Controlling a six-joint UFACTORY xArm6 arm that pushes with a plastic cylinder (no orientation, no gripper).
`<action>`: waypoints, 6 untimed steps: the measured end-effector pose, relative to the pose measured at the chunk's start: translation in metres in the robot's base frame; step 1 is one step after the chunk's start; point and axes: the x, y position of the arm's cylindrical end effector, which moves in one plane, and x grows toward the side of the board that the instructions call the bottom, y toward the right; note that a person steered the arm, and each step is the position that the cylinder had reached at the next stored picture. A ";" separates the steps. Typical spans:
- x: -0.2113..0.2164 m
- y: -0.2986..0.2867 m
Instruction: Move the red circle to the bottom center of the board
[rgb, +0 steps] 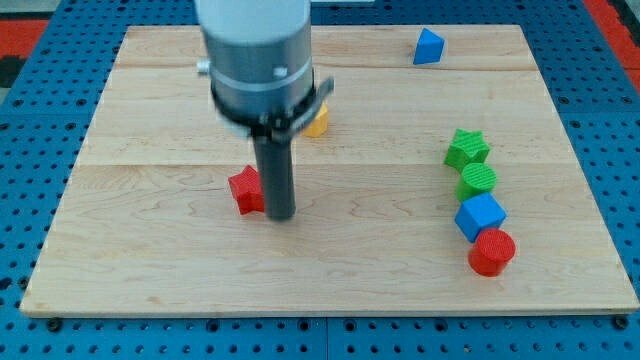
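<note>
The red circle (492, 251) lies near the board's lower right, at the bottom of a column of blocks. My tip (281, 215) rests on the board left of centre, far to the left of the red circle. It stands right beside a red star-like block (245, 190), touching or nearly touching its right side.
Above the red circle sit a blue cube (480, 216), a green round block (478, 181) and a green star (467, 148). A blue triangular block (428, 47) is at the top right. A yellow block (317, 121) is partly hidden behind the arm. The wooden board (150, 270) lies on a blue surface.
</note>
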 end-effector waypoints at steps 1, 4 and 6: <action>0.067 0.066; 0.074 0.268; 0.016 0.217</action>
